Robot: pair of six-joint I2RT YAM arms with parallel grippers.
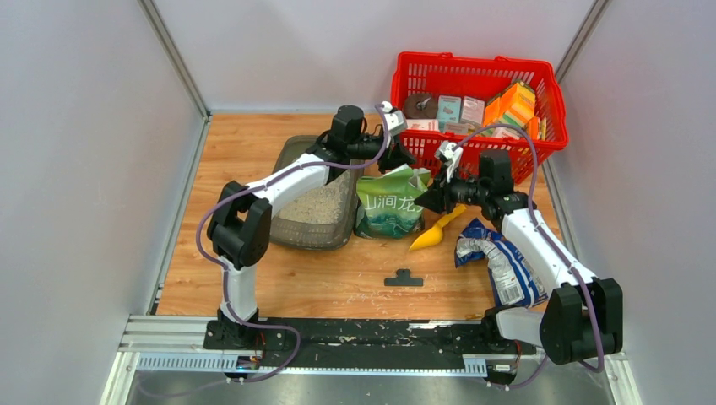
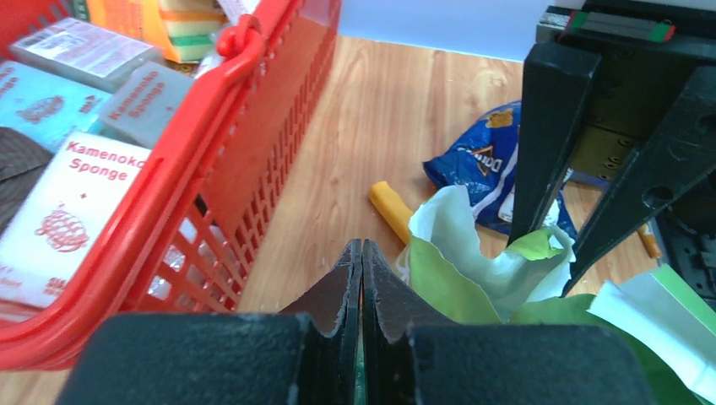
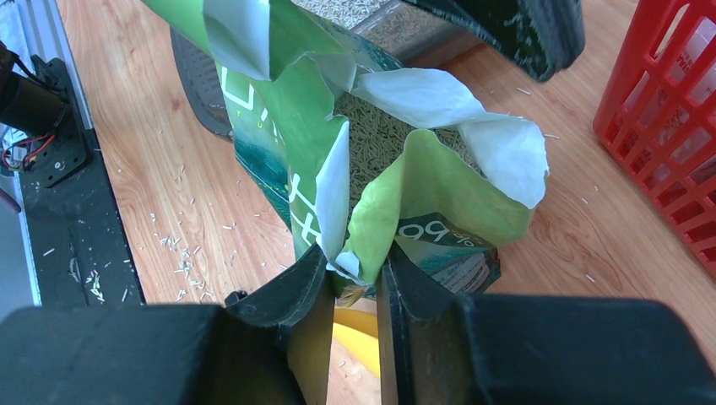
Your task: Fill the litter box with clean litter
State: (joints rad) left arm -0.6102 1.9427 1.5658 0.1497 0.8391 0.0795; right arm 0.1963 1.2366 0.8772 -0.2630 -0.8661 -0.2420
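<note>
The dark grey litter box (image 1: 314, 240) lies left of centre with pale litter (image 1: 321, 204) in it. A green litter bag (image 1: 390, 202) stands upright just to its right, its torn top open. My left gripper (image 1: 403, 160) is over the bag's far top edge. Its jaws (image 2: 361, 253) are pressed shut with nothing between them. My right gripper (image 1: 425, 198) pinches the bag's crumpled right lip (image 3: 350, 274). Pale granules (image 3: 371, 143) show inside the bag (image 3: 279, 135). The box's wall (image 3: 397, 29) shows beyond it.
A red basket (image 1: 473, 101) of sponge packs stands at the back right, close to my left gripper (image 2: 211, 169). A yellow scoop (image 1: 435, 232), a blue snack bag (image 1: 498, 261) and a black T-shaped piece (image 1: 404, 278) lie on the table. Spilled granules (image 3: 181, 249) dot the wood.
</note>
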